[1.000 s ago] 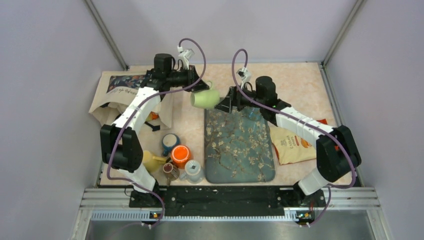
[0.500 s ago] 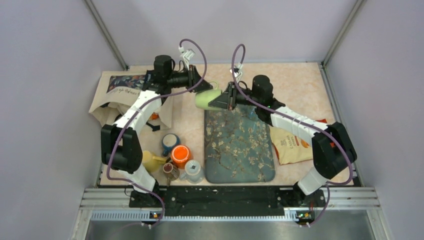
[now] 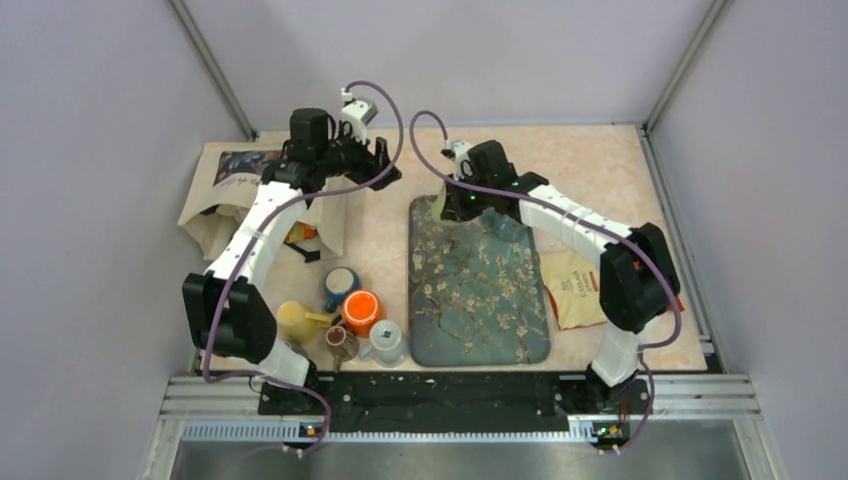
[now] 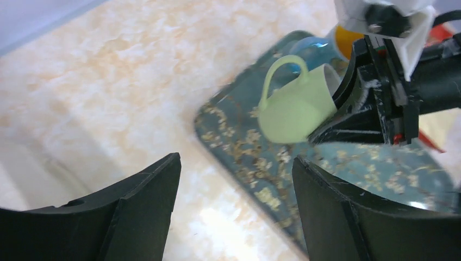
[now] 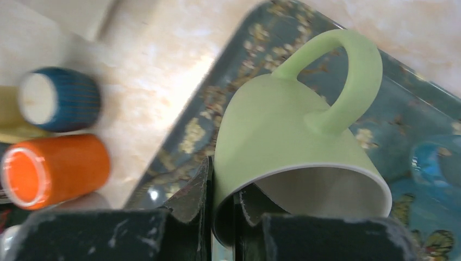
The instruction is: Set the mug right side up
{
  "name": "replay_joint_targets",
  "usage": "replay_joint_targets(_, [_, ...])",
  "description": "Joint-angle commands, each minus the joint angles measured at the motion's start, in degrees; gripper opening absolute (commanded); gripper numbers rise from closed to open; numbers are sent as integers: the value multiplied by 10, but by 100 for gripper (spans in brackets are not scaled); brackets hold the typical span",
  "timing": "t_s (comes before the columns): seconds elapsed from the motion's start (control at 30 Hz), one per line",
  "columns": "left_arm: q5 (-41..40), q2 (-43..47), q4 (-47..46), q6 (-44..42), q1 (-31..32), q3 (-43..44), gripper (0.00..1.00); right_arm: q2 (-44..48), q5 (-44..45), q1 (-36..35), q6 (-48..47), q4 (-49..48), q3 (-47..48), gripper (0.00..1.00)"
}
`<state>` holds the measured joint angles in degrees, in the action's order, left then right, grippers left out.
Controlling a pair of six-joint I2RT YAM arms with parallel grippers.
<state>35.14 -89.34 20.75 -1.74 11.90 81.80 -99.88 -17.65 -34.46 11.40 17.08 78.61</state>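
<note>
Mug [image 5: 282, 136], pale green, hangs over the 11 o'clock corner of the patterned tray [image 3: 480, 300]. It is carried by the right pincer [image 5: 223, 190], which pinches the rim wall with one finger inside the mouth and one outside. That rim hold leaves the handle [image 5: 348, 70] and base free, so a roll of the wrist could bring the mouth upward. For now the mug lies roughly on its side, mouth toward the wrist. Whether it touches the tray I cannot tell. The left pincer [image 4: 234, 185] is spread wide and empty, off at the mug's 10 o'clock, probably so it does not block the turn. Other cups [image 3: 355, 310] stand on the worktop at the tray's 8 o'clock.
</note>
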Motion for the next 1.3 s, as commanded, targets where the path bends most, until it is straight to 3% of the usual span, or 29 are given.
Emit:
replay_joint_targets(0.0, [-66, 30, 101, -150, -4, 41, 80, -66, 111, -19, -109, 163, 140, 0])
replay_joint_targets(0.07, [-79, 34, 155, -188, -4, 48, 79, -108, 129, -21, -131, 211, 177, 0])
replay_joint_targets(0.27, [-131, 75, 199, -239, -6, 8, 75, -173, 174, -26, -130, 247, 223, 0])
replay_joint_targets(0.57, [-109, 125, 248, -286, -9, -31, 75, -233, 174, -31, -133, 300, 295, 0])
replay_joint_targets(0.73, [-101, 142, 260, -290, -15, -34, 76, -239, 163, -32, -139, 312, 317, 27])
replay_joint_targets(0.87, [-73, 157, 272, -311, -17, -37, 76, -235, 137, -32, -142, 313, 330, 42])
replay_joint_targets(0.97, [-34, 162, 299, -338, -17, -37, 76, -226, 122, -32, -141, 314, 345, 47])
replay_joint_targets(1.17, [106, 151, 461, -477, -10, -17, 78, -168, 109, -31, -133, 307, 359, 65])
replay_joint_targets(1.27, [113, 152, 515, -526, 13, -20, 79, -109, 123, -23, -120, 292, 344, 76])
